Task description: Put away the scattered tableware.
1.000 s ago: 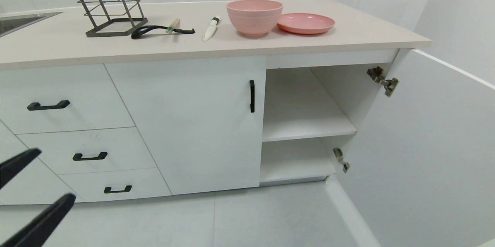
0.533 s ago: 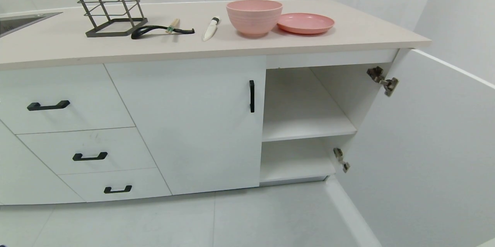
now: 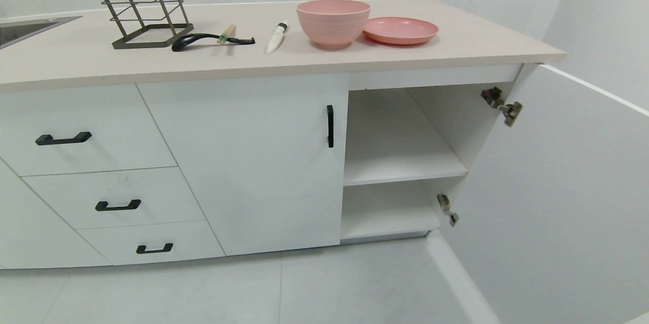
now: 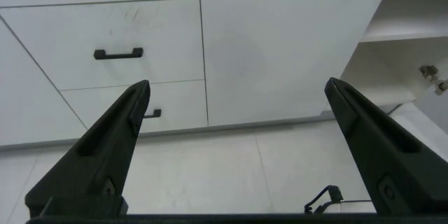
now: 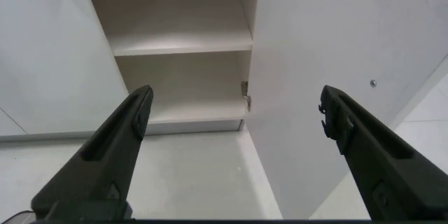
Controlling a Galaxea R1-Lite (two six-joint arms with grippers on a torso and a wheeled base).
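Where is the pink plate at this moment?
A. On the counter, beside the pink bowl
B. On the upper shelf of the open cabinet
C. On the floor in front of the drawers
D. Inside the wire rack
A: the pink plate lies flat on the counter, right beside the pink bowl.

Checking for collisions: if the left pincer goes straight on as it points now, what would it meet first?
The left pincer would likely meet the closed cabinet door, near its bottom.
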